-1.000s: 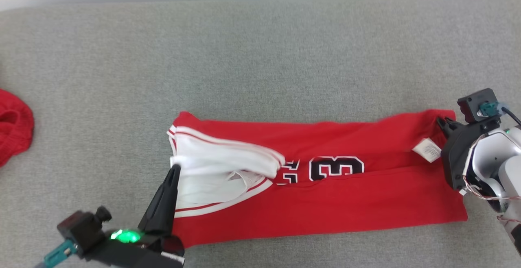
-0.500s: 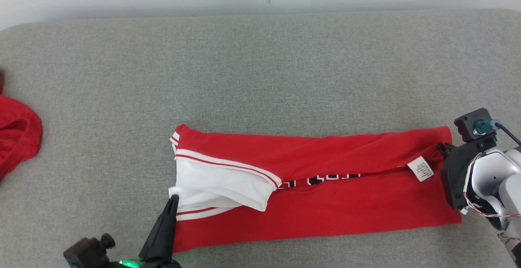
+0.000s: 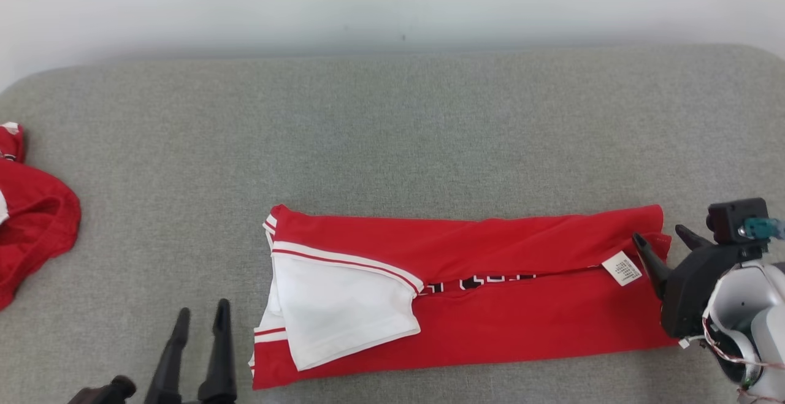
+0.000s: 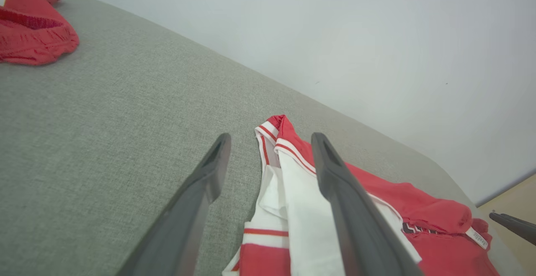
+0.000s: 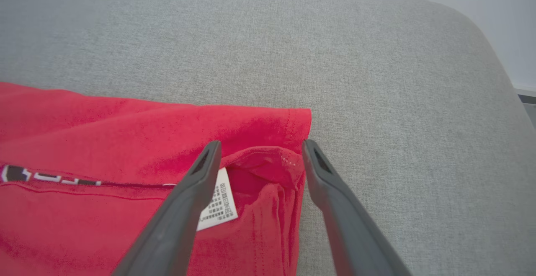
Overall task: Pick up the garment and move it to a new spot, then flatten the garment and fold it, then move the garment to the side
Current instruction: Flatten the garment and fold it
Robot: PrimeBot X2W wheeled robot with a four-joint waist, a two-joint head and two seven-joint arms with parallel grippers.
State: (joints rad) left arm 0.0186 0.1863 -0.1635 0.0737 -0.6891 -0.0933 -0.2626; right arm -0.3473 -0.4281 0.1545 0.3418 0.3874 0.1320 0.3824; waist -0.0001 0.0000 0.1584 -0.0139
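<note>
Now, head view: folded red garment [image 3: 490, 306] lies lengthwise on grey cushion [image 3: 392, 134], white panel [image 3: 343, 306] on top at its left end. Left gripper [image 3: 202, 308] sits just off that end, fingers apart, empty. Right gripper [image 3: 659, 234] is spread at the right-end corner. Left wrist view: fingers [image 4: 341, 192] wide apart, one over the panel. Right wrist view: fingers [image 5: 186, 200] straddle the corner w/ white label [image 5: 222, 209], not clamped.

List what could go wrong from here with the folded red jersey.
1. The white flap lies skewed on the jersey; the next fold may trap it crooked.
2. The open right gripper straddles the hem corner by the care label; closing could pinch only the top layer.
3. Another red garment lies at the far left; the jersey set aside there might overlap it.
</note>
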